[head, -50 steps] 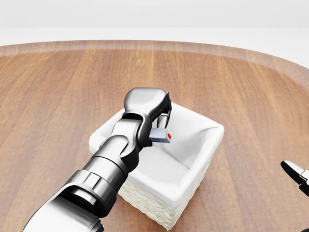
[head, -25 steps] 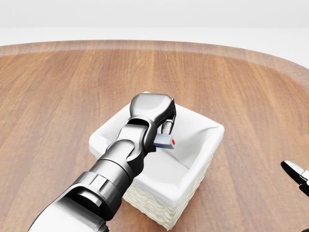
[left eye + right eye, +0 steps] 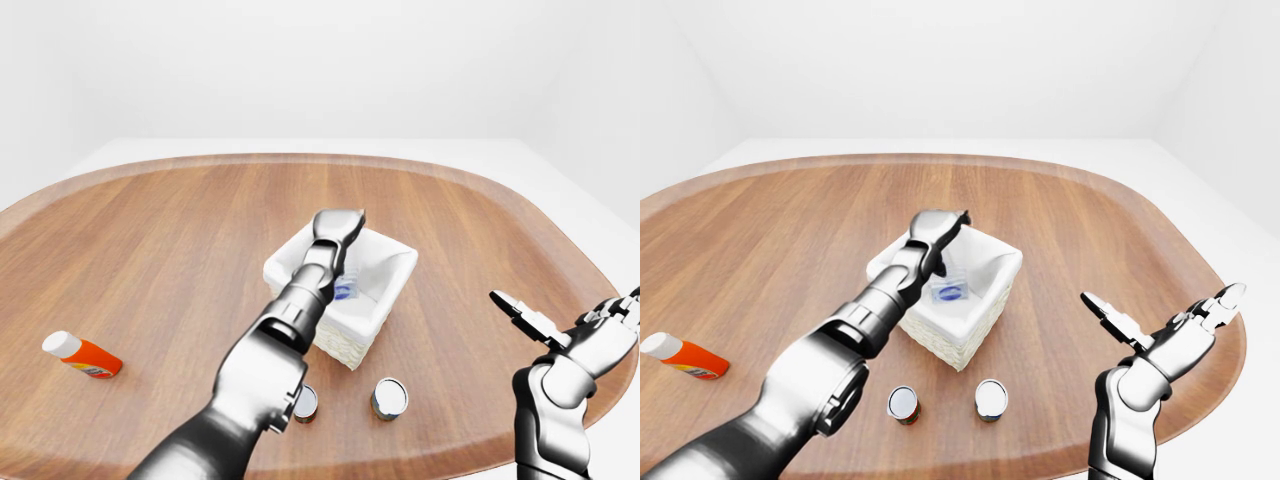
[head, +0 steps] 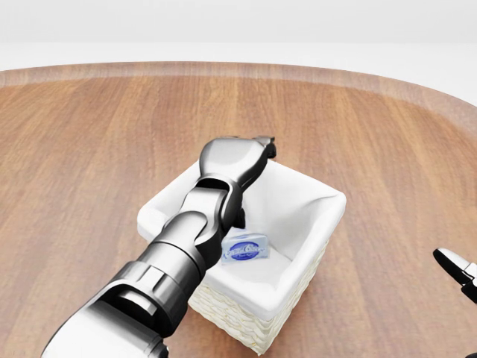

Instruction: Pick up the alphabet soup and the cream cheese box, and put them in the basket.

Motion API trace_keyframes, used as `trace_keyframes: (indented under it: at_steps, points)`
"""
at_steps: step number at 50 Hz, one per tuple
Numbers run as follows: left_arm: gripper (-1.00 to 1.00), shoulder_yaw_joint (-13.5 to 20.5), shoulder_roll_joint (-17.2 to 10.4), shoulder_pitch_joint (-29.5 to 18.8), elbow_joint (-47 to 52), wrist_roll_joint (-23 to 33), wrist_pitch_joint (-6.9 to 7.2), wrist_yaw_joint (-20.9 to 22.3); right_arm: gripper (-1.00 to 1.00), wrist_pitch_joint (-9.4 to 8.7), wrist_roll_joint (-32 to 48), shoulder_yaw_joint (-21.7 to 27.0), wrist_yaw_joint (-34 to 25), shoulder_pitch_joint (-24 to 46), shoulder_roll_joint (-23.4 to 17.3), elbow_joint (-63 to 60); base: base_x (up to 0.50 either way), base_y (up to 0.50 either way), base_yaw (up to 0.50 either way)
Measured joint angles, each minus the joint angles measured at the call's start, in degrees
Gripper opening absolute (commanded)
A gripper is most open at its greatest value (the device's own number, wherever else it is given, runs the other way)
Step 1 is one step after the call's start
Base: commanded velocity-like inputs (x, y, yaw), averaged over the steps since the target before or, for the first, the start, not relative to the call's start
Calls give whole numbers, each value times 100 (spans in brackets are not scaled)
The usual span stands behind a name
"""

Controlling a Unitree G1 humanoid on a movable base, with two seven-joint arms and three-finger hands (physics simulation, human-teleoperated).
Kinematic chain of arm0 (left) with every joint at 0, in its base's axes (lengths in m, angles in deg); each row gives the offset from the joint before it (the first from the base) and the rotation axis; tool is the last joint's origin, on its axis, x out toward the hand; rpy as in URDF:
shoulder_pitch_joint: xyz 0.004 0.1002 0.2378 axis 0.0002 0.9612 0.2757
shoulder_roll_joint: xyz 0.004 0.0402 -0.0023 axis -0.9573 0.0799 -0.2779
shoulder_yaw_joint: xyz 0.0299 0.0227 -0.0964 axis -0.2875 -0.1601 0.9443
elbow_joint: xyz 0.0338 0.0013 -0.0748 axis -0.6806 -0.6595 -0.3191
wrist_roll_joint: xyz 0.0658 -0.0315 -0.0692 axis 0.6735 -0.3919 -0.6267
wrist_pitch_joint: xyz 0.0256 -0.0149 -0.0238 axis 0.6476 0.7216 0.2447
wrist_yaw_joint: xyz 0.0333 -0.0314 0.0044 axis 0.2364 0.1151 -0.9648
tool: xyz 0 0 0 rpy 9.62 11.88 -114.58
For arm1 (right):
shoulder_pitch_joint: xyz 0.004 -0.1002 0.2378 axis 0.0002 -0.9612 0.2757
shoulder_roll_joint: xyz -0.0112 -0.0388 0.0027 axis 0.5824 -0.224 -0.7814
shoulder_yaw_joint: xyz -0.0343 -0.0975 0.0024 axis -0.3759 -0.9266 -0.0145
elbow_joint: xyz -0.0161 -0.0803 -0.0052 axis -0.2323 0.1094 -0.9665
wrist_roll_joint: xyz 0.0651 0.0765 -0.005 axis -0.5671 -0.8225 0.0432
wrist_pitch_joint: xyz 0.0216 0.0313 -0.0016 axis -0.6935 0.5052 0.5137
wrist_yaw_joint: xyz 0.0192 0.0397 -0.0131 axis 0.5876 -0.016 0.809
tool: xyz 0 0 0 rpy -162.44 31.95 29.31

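- Small blue-and-white cream cheese box lying loose inside the white wicker basket, on its cloth lining, just below the left hand in the head view.
- Left hand above the basket, fingers spread, gripping nothing.
- Right hand raised at the right edge, fingers splayed wide, empty.
- Two small round cans upright on the round wooden table, near the basket's lower side.
- Orange bottle with white cap lying far left.
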Motion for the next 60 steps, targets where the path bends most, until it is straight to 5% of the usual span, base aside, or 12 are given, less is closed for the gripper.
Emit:
trace_keyframes:
  at_steps: [28, 60]
  points:
    - [100, -57, -99, 3, 739, 189, 0, 189, 100, 12, 30, -6, 0, -13, 11, -29, 0, 0, 0]
    - [100, 69, -304, 791, 3837, 1169, 0, 847, 100, 3, 34, -10, 0, -9, 8, -16, 0, 0, 0]
